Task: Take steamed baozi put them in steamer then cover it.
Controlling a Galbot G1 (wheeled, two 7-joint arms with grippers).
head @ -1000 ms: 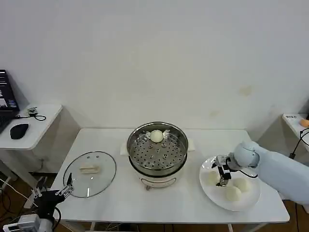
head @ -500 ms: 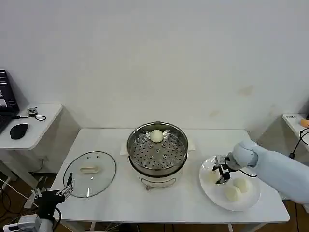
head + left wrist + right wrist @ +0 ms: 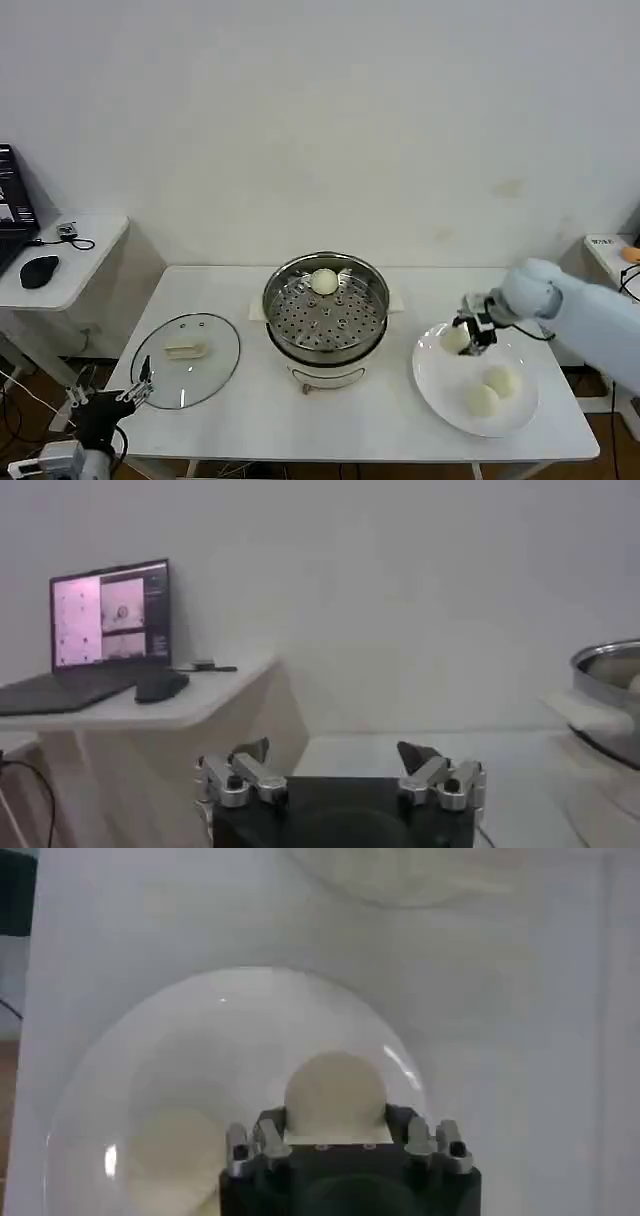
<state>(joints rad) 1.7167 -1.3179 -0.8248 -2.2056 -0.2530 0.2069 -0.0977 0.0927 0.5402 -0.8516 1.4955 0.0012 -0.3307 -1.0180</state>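
The right arm (image 3: pixel 580 312), at the right edge of the head view, is a smooth pale grey-white shell ending in a rounded ball-like wrist joint, with a thin black cable looping beneath it. The right gripper (image 3: pixel 473 332) is small and black with silver fittings — in its wrist view (image 3: pixel 335 1138), lower centre, a black block carries silver knuckles with dark screws. The left gripper (image 3: pixel 340 770) has the same black body, silver hinges and dark finger tips — at lower left of the head view (image 3: pixel 135 392) it sits on a dark wrist.
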